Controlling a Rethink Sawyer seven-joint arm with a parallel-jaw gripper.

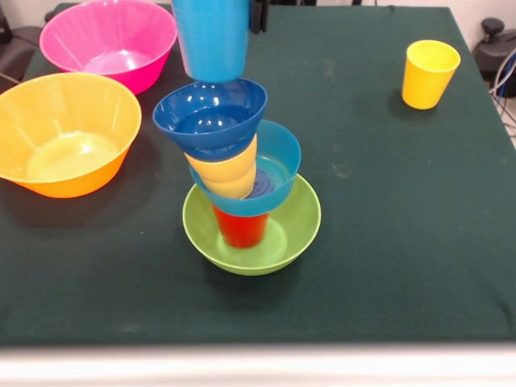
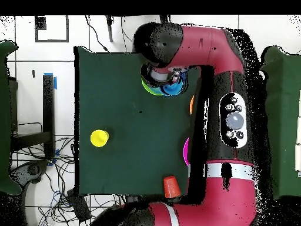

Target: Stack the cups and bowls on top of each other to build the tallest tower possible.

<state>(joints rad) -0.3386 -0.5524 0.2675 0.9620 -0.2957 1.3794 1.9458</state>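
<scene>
While the tower (image 1: pixel 242 181) is seen at the middle of the table (image 1: pixel 387 210), a clear lean toward the pink bowl's side is noted: the green bowl (image 1: pixel 278 234) is set widest at the bottom as a base, the red cup (image 1: pixel 240 228) is stood upright inside it as a post, the light blue bowl (image 1: pixel 278 161) is seated on that, then a yellow cup (image 1: pixel 228 173), then the dark blue bowl (image 1: pixel 210 117), each piece shifted a little off the one below. Directly above, the light blue cup (image 1: pixel 211 36) is hung over the dark blue bowl, apparently to be lowered in as the next storey; whether bowl and cup are touching cannot be told. Only a dark sliver of the gripper (image 1: pixel 257 16) is caught beside that cup at the top edge, though it is clamped on the cup. Off the tower, the pink bowl (image 1: pixel 109 40) and the yellow-orange bowl (image 1: pixel 64 133) are parked to one side, likely judged too wide for upper levels, and a second yellow cup (image 1: pixel 430 72) is left well apart. From overhead, the stack is almost wholly covered by the red arm (image 2: pixel 226 118), yet a red cup (image 2: pixel 171 186) at the table's edge is revealed, which is missed entirely from the front.
</scene>
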